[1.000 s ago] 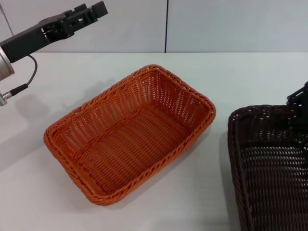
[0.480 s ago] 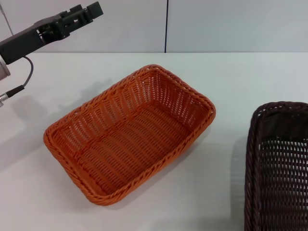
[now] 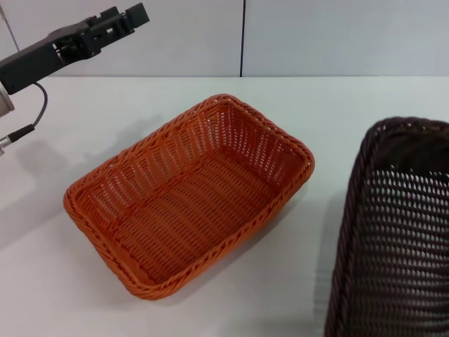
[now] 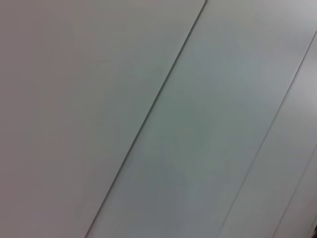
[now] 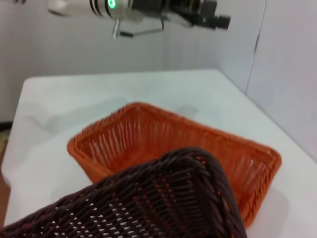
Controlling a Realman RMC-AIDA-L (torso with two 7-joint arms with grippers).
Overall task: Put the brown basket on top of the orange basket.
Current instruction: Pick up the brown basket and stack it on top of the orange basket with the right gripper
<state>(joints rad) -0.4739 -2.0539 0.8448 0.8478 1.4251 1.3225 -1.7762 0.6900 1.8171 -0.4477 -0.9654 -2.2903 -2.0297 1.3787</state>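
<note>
At right edge, brown basket [image 3: 400, 232] tilted, cropped; orange basket [image 3: 189, 193] unobstructed.

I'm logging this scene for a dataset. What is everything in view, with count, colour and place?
orange basket: one, bright orange, mid-table, turned diagonally, empty.
brown basket: one, dark brown, right edge of the head view, tilted, right of the orange one.
table: one, white, under both baskets.
wall: pale panels with a dark seam, behind the table.
left gripper: one, black, raised over the table's far left, holding nothing.
right gripper: not in view.
</note>
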